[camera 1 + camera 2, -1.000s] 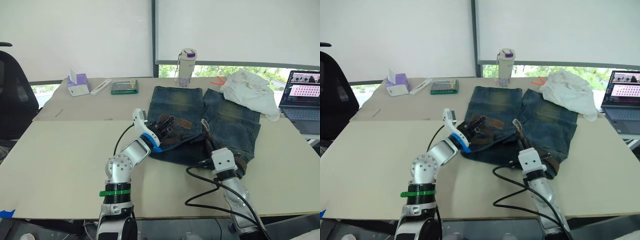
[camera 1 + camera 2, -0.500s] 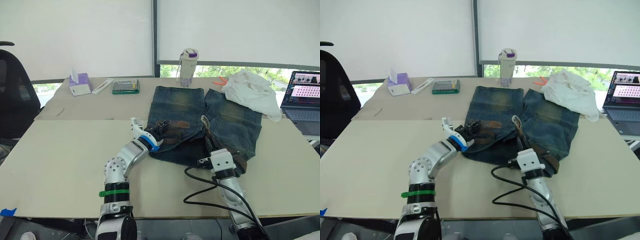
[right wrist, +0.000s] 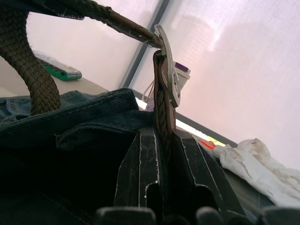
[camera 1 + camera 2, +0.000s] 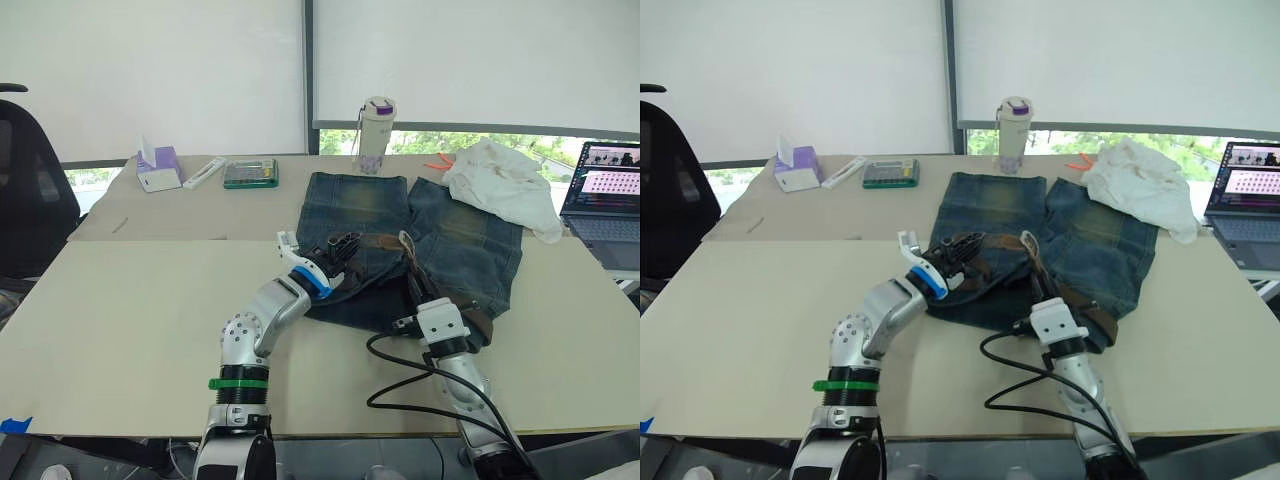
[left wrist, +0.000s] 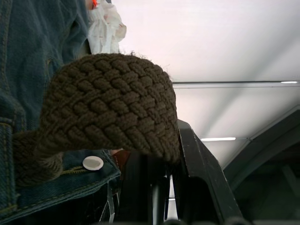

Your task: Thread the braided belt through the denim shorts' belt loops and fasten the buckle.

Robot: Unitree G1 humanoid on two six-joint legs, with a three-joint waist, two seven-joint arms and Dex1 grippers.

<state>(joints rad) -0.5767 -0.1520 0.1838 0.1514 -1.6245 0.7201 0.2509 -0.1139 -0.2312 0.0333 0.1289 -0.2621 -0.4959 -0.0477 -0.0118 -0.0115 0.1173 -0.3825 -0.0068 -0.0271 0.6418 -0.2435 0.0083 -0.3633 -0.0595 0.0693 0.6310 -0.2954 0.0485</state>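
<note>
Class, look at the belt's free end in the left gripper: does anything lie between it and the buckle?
Nothing visible does. The left gripper holds the belt's end over the shorts; the right gripper holds the buckle upright beside it.

Head stereo pair looks down over the table (image 4: 120,300); wrist cameras sit close against belt (image 5: 108,108) and shorts (image 3: 70,122)

my left gripper (image 4: 338,251) has carried its end of the braided belt (image 4: 372,243) rightward across the waistband of the denim shorts (image 4: 455,235), closer to the buckle (image 3: 168,70) that my right gripper (image 4: 414,291) pinches; the strap now spans between them.
</note>
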